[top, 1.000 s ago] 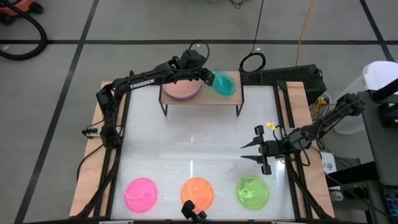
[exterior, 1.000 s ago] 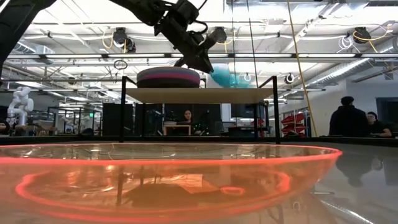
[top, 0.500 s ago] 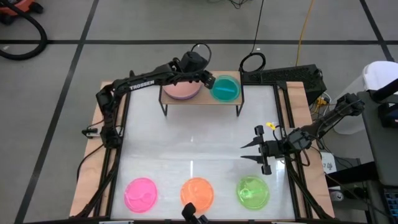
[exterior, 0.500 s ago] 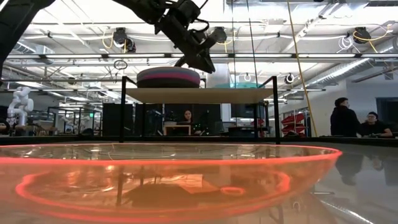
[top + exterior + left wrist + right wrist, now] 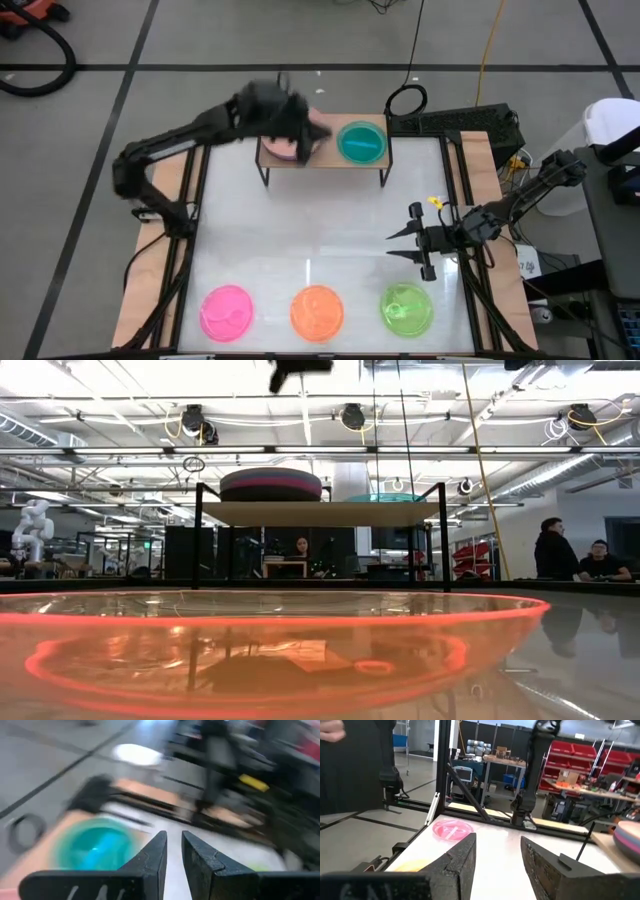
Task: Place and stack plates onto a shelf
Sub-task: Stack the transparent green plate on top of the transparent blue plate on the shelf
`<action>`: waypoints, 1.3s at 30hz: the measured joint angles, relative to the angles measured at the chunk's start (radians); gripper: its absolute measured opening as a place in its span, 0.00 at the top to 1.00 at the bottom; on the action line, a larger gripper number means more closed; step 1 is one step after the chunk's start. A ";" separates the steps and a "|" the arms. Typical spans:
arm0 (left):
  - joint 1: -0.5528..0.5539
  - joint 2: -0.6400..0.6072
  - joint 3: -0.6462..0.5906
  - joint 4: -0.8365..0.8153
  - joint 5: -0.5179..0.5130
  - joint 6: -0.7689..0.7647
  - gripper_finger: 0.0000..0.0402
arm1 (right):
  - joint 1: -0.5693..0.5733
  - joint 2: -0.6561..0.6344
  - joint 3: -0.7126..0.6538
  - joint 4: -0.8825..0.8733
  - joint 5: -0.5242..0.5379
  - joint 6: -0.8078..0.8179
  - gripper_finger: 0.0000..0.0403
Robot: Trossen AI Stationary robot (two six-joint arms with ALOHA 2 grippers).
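Observation:
The shelf (image 5: 325, 163) stands at the table's far edge. On its left part rests a stack of larger plates (image 5: 288, 150), pink on top. A small cyan plate (image 5: 361, 142) lies flat on its right part, also in the left wrist view (image 5: 94, 851). My left gripper (image 5: 295, 128) hangs blurred above the stack, clear of the cyan plate, its fingers (image 5: 172, 837) slightly apart and empty. My right gripper (image 5: 405, 243) waits open over the table's right side. Pink (image 5: 226, 311), orange (image 5: 317, 311) and green (image 5: 407, 307) plates lie along the near edge.
Black frame rails run along the table's left and right sides (image 5: 455, 190). The middle of the white table top (image 5: 320, 220) lies between the shelf and the near row of plates. In the low view the orange plate (image 5: 270, 650) fills the foreground, with people in the room behind.
My left gripper has let go of the cyan plate, which was tilted at the shelf's right part and now lies flat there. The gripper has then risen fast and drawn back toward the table's left, over the stack. My right arm has kept still.

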 joint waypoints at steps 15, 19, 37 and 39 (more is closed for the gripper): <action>-0.697 -0.378 -0.893 0.877 -0.604 0.030 0.84 | 0.000 0.000 0.000 -0.088 -0.004 0.169 0.65; -0.748 -0.381 -1.053 1.097 -0.595 0.003 0.84 | 0.000 0.000 0.000 -0.084 -0.004 0.191 0.65; -0.721 -0.381 -1.182 1.186 -0.668 -0.059 0.84 | -0.082 0.299 0.231 -0.531 -0.397 0.525 0.65; -0.721 -0.381 -1.182 1.186 -0.668 -0.059 0.84 | -0.081 0.358 0.231 -0.572 -0.460 0.607 0.65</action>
